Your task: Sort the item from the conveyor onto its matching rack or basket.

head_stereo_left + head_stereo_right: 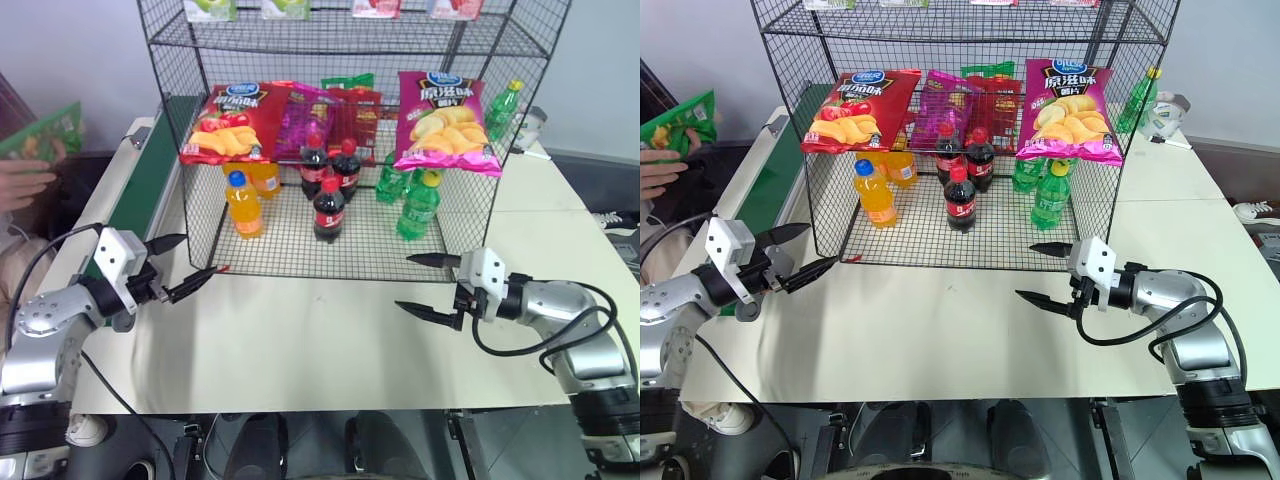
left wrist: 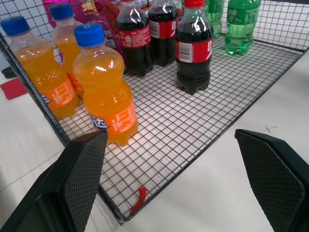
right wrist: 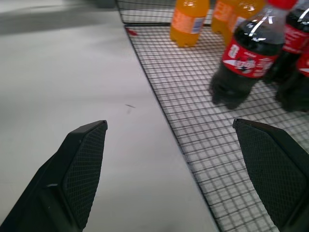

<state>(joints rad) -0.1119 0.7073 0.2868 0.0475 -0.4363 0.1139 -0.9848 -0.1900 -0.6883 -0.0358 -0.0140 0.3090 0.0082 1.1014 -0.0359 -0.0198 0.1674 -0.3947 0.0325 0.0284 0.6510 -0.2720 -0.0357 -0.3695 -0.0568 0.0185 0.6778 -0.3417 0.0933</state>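
Green chip bag (image 1: 678,122) is off at the far left in a person's hand (image 1: 658,172), beside the conveyor (image 1: 145,175). Left gripper (image 1: 188,266) and right gripper (image 1: 428,285) hover over the table (image 1: 320,340) before the rack (image 1: 345,150), fingers spread, holding nothing

You see a black wire rack (image 1: 470,150), glossy foil chip bags (image 1: 445,120), clear plastic bottles (image 2: 106,92), a matt tabletop (image 1: 330,340).

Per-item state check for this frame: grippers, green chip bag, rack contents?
Left gripper: open, empty.
Right gripper: open, empty.
Shiny green chip bag: in a person's hand.
Red chip bag: lying on the black wire rack.
Magenta chip bag: lying on the rack.
Bottles: upright.
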